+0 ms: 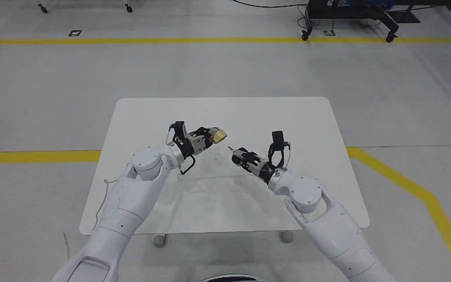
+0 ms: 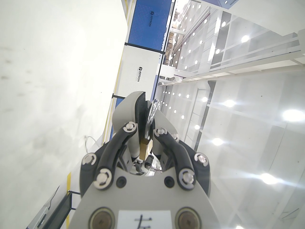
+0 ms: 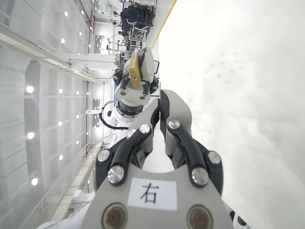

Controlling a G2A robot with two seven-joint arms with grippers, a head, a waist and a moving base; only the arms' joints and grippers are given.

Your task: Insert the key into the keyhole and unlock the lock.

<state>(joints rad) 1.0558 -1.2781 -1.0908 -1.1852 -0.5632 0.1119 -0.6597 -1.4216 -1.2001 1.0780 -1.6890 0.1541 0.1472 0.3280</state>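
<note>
well, the right gripper (image 1: pixel 235 153) had its fingers pinched almost flat together. seen from above, a small pale sliver poked out of their tip toward the lock (image 1: pixel 220 133). i took that for the key (image 1: pixel 230 148), though it was too small to be sure of. the left gripper (image 1: pixel 209 135) was clamped on the brass lock, with the silver shackle (image 2: pixel 152 110) showing between its fingers. it held the lock in the air above the table (image 1: pixel 282 113), a narrow brass face turned to the other arm. from the right wrist the keyhole (image 3: pixel 135 79) showed as a small dark spot on that face, clear of the right fingers and a little off their line. to my mind the job here was alignment before any push. the key's axis needed bringing dead in line with the slot and the blade's roll matching to it. then the gap wanted closing slowly, with the left grip kept firm so the lock couldn't pivot when the tip touched. a skewed entry would likely jam, or twist the key in the pads. both forearms came in from the near edge and angled inward. the wrists were turned so the two grippers faced each other near the middle of the table, close but not touching.
</note>
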